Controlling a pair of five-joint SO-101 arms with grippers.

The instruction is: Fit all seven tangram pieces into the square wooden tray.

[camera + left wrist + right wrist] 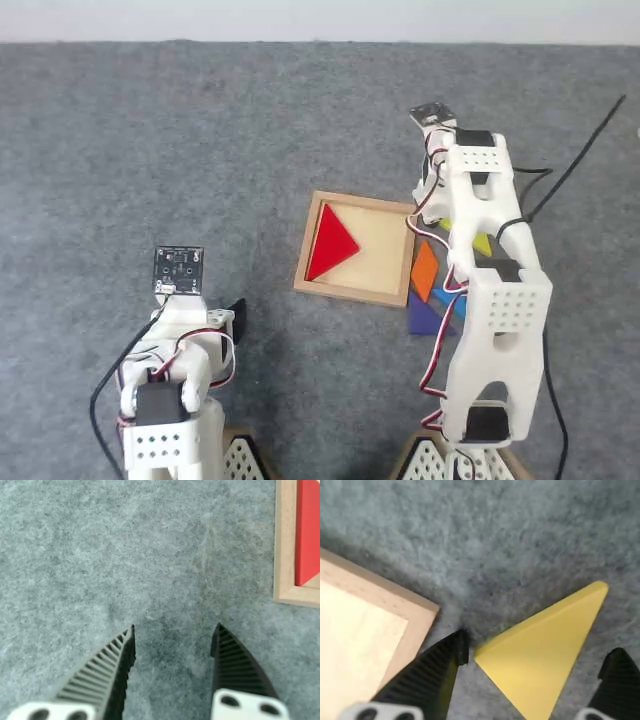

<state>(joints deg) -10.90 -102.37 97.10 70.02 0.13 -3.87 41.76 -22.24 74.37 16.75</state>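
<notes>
Grey felt covers the surface (150, 150). On the left, the left hand (175, 627) hangs low over the grey. Its two fingers are apart and hold nothing.

The tray (350, 292) sits in the middle. A red triangle (330, 243) lies flat inside it, on its left side.

Just right of the tray, the right hand (539, 644) is over a yellow triangle (545, 645) that lies on the felt. Its fingers are apart, one on each side of the piece. One fingertip (445, 660) is right by a point of the triangle, near the tray's corner.

I think the step now is to pick up the yellow triangle. The hand should go straight down and squeeze slowly. The sides slant, so the piece may slide or spin out. It is best to grip near the wide middle, not at a point. An orange piece (425, 270) and a purple piece (422, 318) lie close by, so take care not to bump them.
</notes>
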